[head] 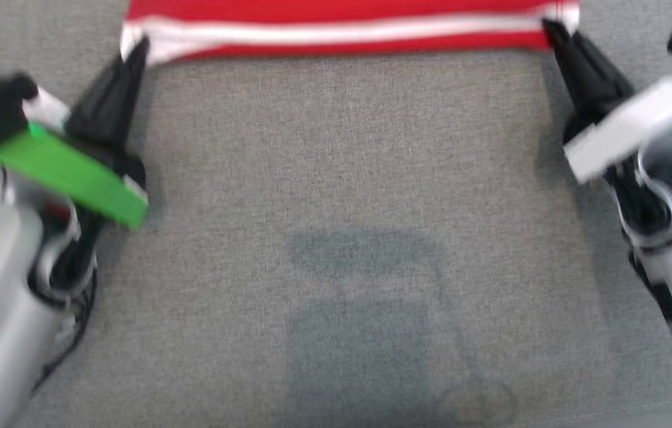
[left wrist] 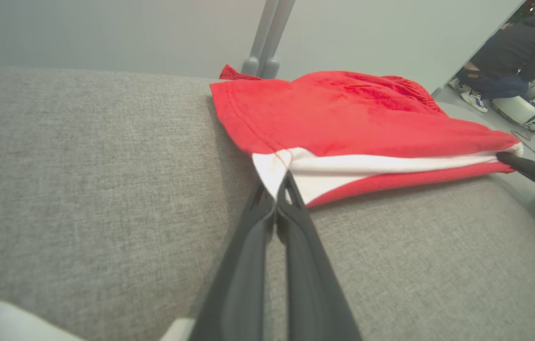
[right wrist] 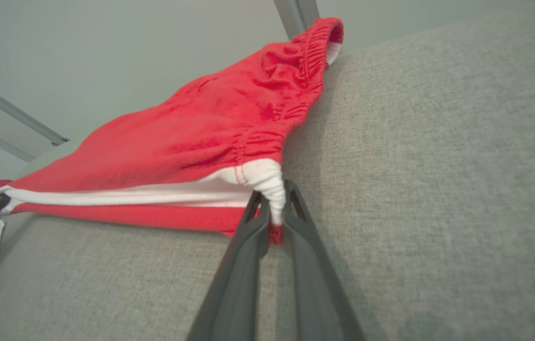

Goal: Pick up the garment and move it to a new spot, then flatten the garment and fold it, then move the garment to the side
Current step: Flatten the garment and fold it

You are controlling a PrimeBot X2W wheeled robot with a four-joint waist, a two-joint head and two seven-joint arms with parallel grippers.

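Note:
The garment (head: 336,27) is red with a white stripe and lies stretched along the far edge of the grey cushion in the head view. My left gripper (head: 138,47) is shut on its near left corner. My right gripper (head: 550,30) is shut on its near right corner. In the left wrist view the garment (left wrist: 343,118) has its white corner pinched at my left gripper (left wrist: 280,182). In the right wrist view the garment (right wrist: 210,137) shows a gathered waistband, and its white edge sits between the jaws of my right gripper (right wrist: 274,208).
The grey fabric surface (head: 336,208) stretches wide between both arms toward me. A metal post (left wrist: 267,38) rises behind the garment. A person (left wrist: 509,52) crouches far off at the upper right of the left wrist view.

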